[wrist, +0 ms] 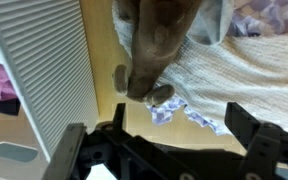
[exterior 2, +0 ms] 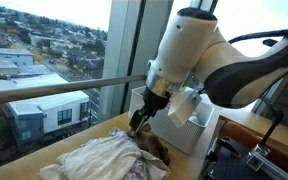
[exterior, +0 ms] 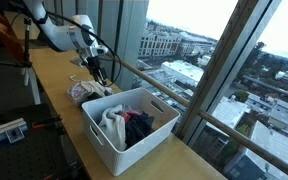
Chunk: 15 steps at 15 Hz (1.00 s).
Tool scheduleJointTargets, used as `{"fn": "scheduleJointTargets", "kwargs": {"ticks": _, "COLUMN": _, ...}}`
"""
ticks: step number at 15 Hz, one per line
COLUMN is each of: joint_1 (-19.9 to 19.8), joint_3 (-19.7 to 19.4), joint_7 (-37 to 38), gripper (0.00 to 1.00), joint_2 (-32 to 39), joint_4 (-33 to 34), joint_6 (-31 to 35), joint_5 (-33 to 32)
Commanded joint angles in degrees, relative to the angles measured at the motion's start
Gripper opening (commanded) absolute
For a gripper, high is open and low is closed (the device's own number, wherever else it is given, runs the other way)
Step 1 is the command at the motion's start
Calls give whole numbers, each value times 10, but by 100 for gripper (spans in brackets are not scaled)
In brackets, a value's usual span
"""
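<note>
**A:** On the long wooden bench [exterior: 54, 75] beside the tall windows [exterior: 214, 60], what lies under the robot?

**B:** A loose heap of clothes [exterior: 84, 90] lies near the bench's window edge, between the arm's end of the bench and a basket. The black two-fingered claw [exterior: 99, 70] of the white robot arm [exterior: 59, 32] hangs just above the heap.

**A:** Is the claw holding anything?

**B:** No. In the wrist view its fingers [wrist: 79, 150] stand wide apart, with nothing clamped between them. Below the gap lie a dark brown stuffed toy [wrist: 154, 40], a cream ribbed knit garment [wrist: 219, 80] and a small piece of purple-patterned white fabric [wrist: 174, 108], with bare wood showing beside them.

**A:** Does the claw touch the heap?

**B:** I cannot tell. In an exterior view the claw [exterior 2: 139, 122] is right over the dark brown stuffed toy, but contact is not clear.

**A:** And the basket?

**B:** A white slatted plastic laundry basket [exterior: 109, 150] stands just beside the heap, further along the bench. It holds white and dark garments [exterior: 129, 128]. In the wrist view its ribbed wall [wrist: 44, 70] runs down the left side, close to the dark brown stuffed toy.
</note>
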Motion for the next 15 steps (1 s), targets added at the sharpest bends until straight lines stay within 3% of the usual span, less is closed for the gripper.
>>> {"fn": "scheduleJointTargets", "kwargs": {"ticks": 1, "joint_1": 13, "joint_3": -23, "joint_7": -18, "gripper": 100, "joint_2": 63, "joint_4": 33, "joint_6": 29, "joint_5": 38}}
{"fn": "scheduleJointTargets", "kwargs": {"ticks": 6, "joint_1": 35, "joint_3": -50, "joint_7": -29, "gripper": 100, "joint_2": 102, "joint_4": 40, "joint_6": 18, "joint_5": 86}}
{"fn": "scheduleJointTargets", "kwargs": {"ticks": 11, "joint_1": 46, "joint_3": -86, "joint_7": -27, "gripper": 100, "joint_2": 104, "joint_4": 15, "joint_6": 20, "joint_5": 92}}
{"fn": "scheduleJointTargets", "kwargs": {"ticks": 12, "joint_1": 47, "joint_3": -89, "joint_7": -27, "gripper": 75, "joint_2": 109, "joint_4": 14, "joint_6": 23, "joint_5": 93}}
{"fn": "scheduleJointTargets", "kwargs": {"ticks": 13, "joint_1": 47, "joint_3": -89, "joint_7": -28, "gripper": 74, "joint_2": 113, "joint_4": 14, "joint_6": 25, "joint_5": 95}}
{"fn": "scheduleJointTargets", "kwargs": {"ticks": 15, "joint_1": 51, "joint_3": -87, "joint_7": -32, "gripper": 58, "joint_2": 125, "joint_4": 22, "joint_6": 24, "joint_5": 100}}
